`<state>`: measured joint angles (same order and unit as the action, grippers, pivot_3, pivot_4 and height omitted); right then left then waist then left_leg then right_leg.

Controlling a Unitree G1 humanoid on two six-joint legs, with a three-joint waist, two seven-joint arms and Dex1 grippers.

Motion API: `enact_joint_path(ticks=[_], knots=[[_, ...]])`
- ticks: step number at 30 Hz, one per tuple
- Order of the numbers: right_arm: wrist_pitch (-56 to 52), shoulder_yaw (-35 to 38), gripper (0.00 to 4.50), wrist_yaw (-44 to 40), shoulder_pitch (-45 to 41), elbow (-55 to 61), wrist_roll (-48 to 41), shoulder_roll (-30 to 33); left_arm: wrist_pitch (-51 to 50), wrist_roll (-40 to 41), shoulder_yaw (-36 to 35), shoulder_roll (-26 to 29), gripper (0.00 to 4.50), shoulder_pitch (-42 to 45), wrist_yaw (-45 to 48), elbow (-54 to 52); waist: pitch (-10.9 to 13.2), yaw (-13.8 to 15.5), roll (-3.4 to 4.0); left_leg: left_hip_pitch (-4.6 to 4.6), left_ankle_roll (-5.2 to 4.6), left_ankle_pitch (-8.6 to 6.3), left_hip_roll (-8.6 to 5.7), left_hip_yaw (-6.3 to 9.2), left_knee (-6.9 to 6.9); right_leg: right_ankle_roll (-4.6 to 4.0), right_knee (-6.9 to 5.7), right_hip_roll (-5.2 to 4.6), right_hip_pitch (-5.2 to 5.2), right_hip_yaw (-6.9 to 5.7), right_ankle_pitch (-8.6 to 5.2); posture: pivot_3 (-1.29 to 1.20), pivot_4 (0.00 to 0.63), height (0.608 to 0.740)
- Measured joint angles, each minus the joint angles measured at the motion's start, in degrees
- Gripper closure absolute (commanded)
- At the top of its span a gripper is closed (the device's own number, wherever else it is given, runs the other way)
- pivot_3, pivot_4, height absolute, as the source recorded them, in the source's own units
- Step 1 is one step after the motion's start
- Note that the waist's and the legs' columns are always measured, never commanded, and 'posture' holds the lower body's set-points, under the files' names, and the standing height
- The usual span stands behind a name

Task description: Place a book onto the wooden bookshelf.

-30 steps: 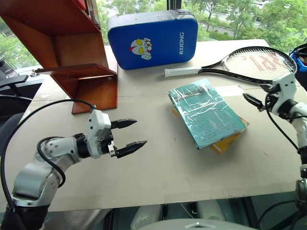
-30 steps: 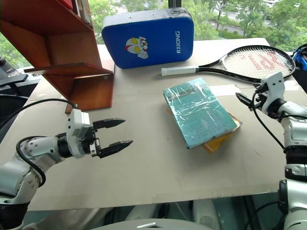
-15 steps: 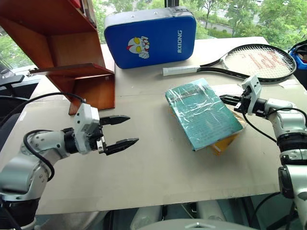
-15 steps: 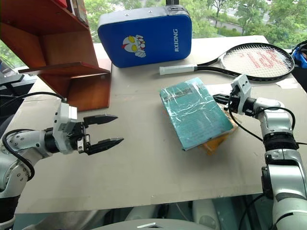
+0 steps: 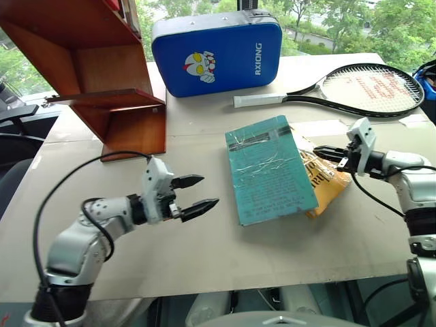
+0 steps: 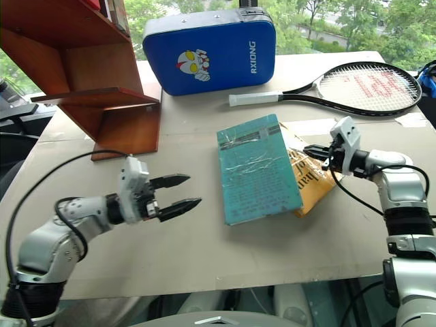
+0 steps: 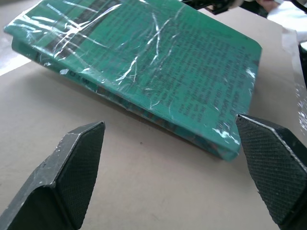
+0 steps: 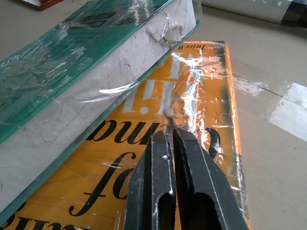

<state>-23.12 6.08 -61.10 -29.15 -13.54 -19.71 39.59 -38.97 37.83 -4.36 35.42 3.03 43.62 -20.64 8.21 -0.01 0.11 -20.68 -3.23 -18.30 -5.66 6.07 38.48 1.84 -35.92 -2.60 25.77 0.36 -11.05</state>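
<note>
A: Your book (image 5: 268, 170) lies on the orange book (image 5: 325, 182), well short of the wooden bookshelf (image 5: 102, 75); left gripper (image 5: 194, 193) gapes wide, empty.

B: Right gripper (image 5: 325, 150) is pinched shut on nothing; nudge again and you could slide both books away.

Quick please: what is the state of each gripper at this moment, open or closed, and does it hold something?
Left gripper: open, holding nothing, short of the book.
Right gripper: shut, holding nothing, tips over the orange-yellow book.

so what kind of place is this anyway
Probably a robot test setup by a window, not a real library: a table holding mixed props, namely a tennis racket, a blue padded case and a wooden bookshelf, with trees behind.
</note>
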Motion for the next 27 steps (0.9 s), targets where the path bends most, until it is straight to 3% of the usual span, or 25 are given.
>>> enact_joint_path(ticks=[1, 3, 4, 8, 15, 21, 22, 25, 27], knots=[[-1.6, 1.8, 3.11, -0.3, 2.2, 3.5, -1.7, 1.3, -2.8, -0.1, 0.6, -2.6, 0.00, 1.1, -3.7, 1.2, 0.0, 0.1, 0.02, 0.01, 0.00, 0.00, 0.00, 0.01, 0.00, 0.00, -0.02, 0.00, 0.00, 0.00, 0.00, 0.00, 0.150, 0.740], [-4.2, 3.9, 2.46, -0.6, 5.2, 8.4, -4.1, 2.9, -7.6, 0.9, 0.2, -6.8, 0.00, 2.8, -9.4, 3.1, 0.0, 0.2, 0.00, 0.01, 0.00, 0.00, 0.01, 0.03, 0.06, 0.00, -0.08, 0.01, -0.02, -0.01, 0.00, 0.00, 0.150, 0.740], [-7.9, 6.4, 1.90, -0.8, 9.8, 14.9, -7.7, 4.7, -13.3, 4.6, -2.1, -12.2, 0.00, 6.1, -14.1, 4.9, -0.1, 0.9, 0.04, 0.01, 0.00, 0.00, 0.01, 0.06, 0.15, 0.01, -0.11, 0.00, -0.06, -0.04, 0.00, 0.00, 0.150, 0.740], [-15.8, 11.3, 0.19, 0.8, 15.4, 27.6, -16.1, 5.9, -24.8, 12.3, -6.9, -19.3, 0.00, 12.8, -21.3, 10.4, -0.2, 1.3, 0.05, 0.00, 0.00, -0.02, -0.05, 0.19, 0.69, 0.03, -0.37, -0.05, -0.26, -0.17, 0.02, 0.00, 0.150, 0.740], [-21.7, 18.2, 0.08, 8.7, 21.0, 39.3, -23.9, 5.6, -40.9, 18.6, -10.5, -25.4, 0.00, 25.2, -25.5, 24.6, -0.3, 2.4, -0.07, 0.10, 0.00, 0.00, -0.13, 0.24, 0.87, 0.11, -0.45, -0.08, -0.43, -0.22, 0.06, 0.00, 0.150, 0.740], [-26.2, 23.7, 0.08, 11.1, 28.2, 46.7, -35.2, 5.7, -45.1, 18.6, -11.9, -27.4, 0.00, 31.1, -24.9, 34.3, -0.3, 2.5, -0.08, 0.04, 0.01, 0.00, -0.13, 0.28, 0.80, 0.10, -0.39, -0.10, -0.36, -0.24, 0.06, 0.00, 0.150, 0.740], [-26.8, 24.4, 0.00, 10.6, 29.9, 47.7, -36.8, 6.3, -45.1, 18.5, -12.2, -27.3, 0.55, 31.4, -24.6, 35.2, -0.3, 2.4, -0.08, 0.05, 0.01, 0.00, -0.13, 0.27, 0.81, 0.10, -0.39, -0.09, -0.37, -0.21, 0.06, 0.00, 0.150, 0.740], [-26.9, 27.4, 0.00, 9.5, 33.9, 49.2, -39.1, 7.7, -45.4, 17.8, -11.9, -27.5, 1.59, 31.6, -24.3, 37.2, -0.3, 2.4, -0.09, 0.06, 0.01, 0.00, -0.15, 0.25, 0.83, 0.11, -0.40, -0.10, -0.38, -0.18, 0.06, 0.00, 0.150, 0.740], [-26.3, 29.2, 0.00, 7.5, 38.1, 49.5, -38.5, 9.7, -45.6, 17.4, -12.0, -27.6, 2.62, 31.6, -23.9, 37.8, -0.3, 2.4, -0.13, 0.06, 0.01, 0.00, -0.13, 0.25, 0.83, 0.11, -0.43, -0.09, -0.37, -0.19, 0.06, 0.00, 0.150, 0.740]])
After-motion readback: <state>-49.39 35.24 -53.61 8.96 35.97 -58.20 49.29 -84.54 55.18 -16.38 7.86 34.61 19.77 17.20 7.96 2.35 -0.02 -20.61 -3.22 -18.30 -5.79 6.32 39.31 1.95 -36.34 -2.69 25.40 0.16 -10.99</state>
